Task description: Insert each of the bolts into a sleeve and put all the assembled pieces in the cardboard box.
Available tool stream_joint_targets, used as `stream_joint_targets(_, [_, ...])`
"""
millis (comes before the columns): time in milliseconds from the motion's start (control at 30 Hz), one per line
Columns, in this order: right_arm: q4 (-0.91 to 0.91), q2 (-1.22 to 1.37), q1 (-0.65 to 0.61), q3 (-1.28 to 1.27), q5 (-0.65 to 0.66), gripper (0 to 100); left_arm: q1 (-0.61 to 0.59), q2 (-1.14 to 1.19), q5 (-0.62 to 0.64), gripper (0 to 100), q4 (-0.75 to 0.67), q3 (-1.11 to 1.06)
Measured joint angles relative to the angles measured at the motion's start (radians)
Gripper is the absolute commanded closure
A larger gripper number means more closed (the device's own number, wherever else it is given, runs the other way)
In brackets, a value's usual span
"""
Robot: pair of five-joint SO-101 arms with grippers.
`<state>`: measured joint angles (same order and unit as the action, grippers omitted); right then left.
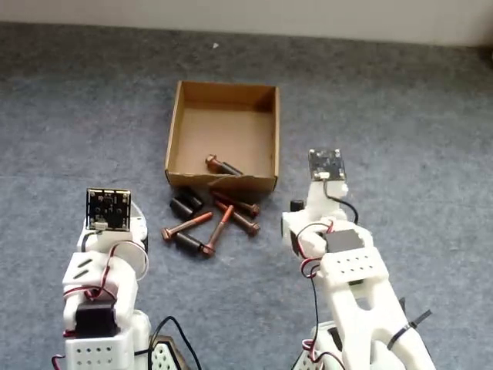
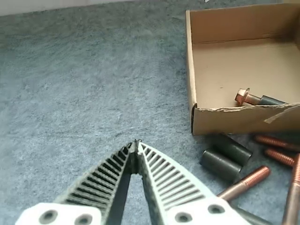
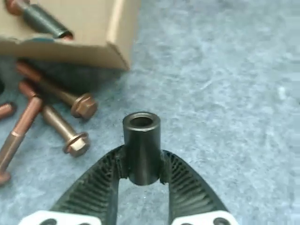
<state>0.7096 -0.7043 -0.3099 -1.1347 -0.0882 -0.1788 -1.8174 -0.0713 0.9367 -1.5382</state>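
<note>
The cardboard box (image 1: 176, 131) sits open at mid-table, and one bolt with a sleeve on it (image 1: 223, 166) lies against its near wall. Several copper bolts (image 1: 219, 228) and dark sleeves (image 1: 186, 205) lie loose on the carpet in front of the box. My right gripper (image 3: 142, 161) is shut on a dark sleeve (image 3: 141, 140), held upright with its bore showing, just right of the bolts (image 3: 70, 103). My left gripper (image 2: 136, 146) is shut on nothing, high over bare carpet left of the box (image 2: 191, 75) and the two nearest sleeves (image 2: 227, 157).
Grey carpet covers the whole table. Wide bare stretches lie left and right of the box. Both arm bases (image 1: 100, 308) stand at the near edge, with cables beside them.
</note>
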Motion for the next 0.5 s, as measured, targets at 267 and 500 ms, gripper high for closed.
stream_joint_targets(267, [-0.005,0.000,0.006,0.000,-0.006,99.3,0.063,0.023,-0.034,99,0.120,0.187])
stream_joint_targets(500, [-0.028,0.000,0.006,0.000,-0.006,99.3,0.163,0.345,-0.074,95,0.123,0.313])
